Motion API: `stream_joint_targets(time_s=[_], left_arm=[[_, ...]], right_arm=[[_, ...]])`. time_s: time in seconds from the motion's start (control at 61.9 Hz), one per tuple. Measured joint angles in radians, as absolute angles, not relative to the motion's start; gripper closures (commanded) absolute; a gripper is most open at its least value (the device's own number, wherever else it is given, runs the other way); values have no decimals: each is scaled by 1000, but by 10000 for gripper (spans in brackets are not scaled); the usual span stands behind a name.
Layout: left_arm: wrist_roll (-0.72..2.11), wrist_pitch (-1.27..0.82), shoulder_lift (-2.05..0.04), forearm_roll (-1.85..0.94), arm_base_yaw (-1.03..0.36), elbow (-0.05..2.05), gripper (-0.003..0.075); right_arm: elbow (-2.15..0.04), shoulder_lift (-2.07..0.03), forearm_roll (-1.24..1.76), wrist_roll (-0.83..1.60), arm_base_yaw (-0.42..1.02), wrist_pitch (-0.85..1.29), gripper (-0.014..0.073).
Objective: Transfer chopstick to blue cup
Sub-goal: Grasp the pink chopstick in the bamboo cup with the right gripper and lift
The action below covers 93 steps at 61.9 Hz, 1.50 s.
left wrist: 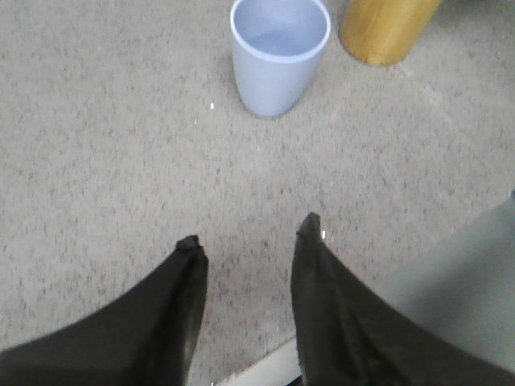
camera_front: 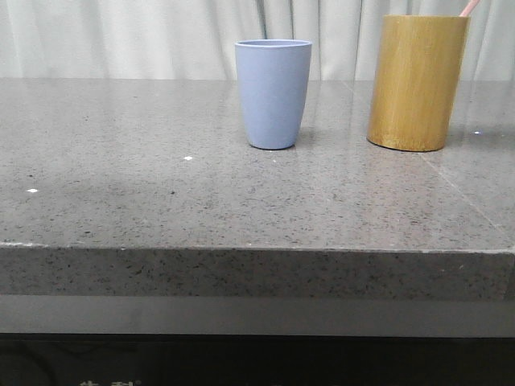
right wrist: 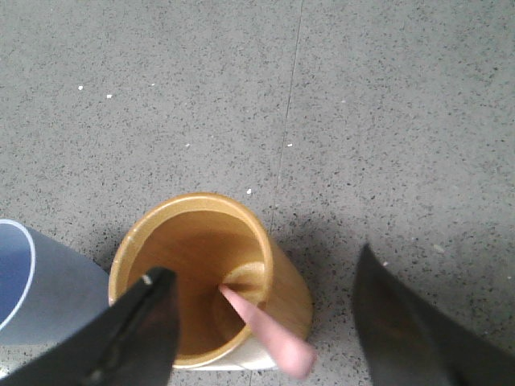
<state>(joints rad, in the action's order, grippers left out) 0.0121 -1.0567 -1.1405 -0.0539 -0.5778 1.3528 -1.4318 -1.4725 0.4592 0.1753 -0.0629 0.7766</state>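
On a grey speckled stone table (camera_front: 161, 201), the left gripper (left wrist: 249, 233) hovers with its two dark fingers spread apart, holding nothing, the blue cup (camera_front: 273, 92) standing upright and empty beyond it. To the right of that cup stands a taller bamboo cylinder (camera_front: 417, 80), with the pink chopstick (right wrist: 261, 323) leaning inside, its tip poking above the rim. The right gripper (right wrist: 261, 297) hangs over the cylinder, fingers wide open on either side of the chopstick, touching nothing.

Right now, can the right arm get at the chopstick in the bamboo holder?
Probably yes. The right gripper hangs open above the bamboo holder, and the chopstick juts up between its fingers with nothing in between.
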Motion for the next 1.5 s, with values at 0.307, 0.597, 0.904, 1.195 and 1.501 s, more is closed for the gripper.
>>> stream_joint_targets(time_s=[0.307, 0.597, 0.904, 1.195, 1.501], left_arm=[[12, -1054, -1069, -54, -578, 1263, 461], [12, -1055, -1069, -54, -578, 1263, 461], [12, -1055, -1069, -54, -578, 1263, 461], [12, -1055, -1069, -54, -578, 1263, 461], [12, -1055, -1069, -54, -578, 1263, 461]], right_arm=[[-1432, -1487, 489, 183, -63, 779, 570], [-1479, -1487, 501, 246, -63, 804, 660], [-1793, -1454, 474, 295, -63, 1016, 660], [-1929, -1401, 473, 314, 34, 1077, 660], [-1929, -1515, 401, 362, 305, 1037, 660]])
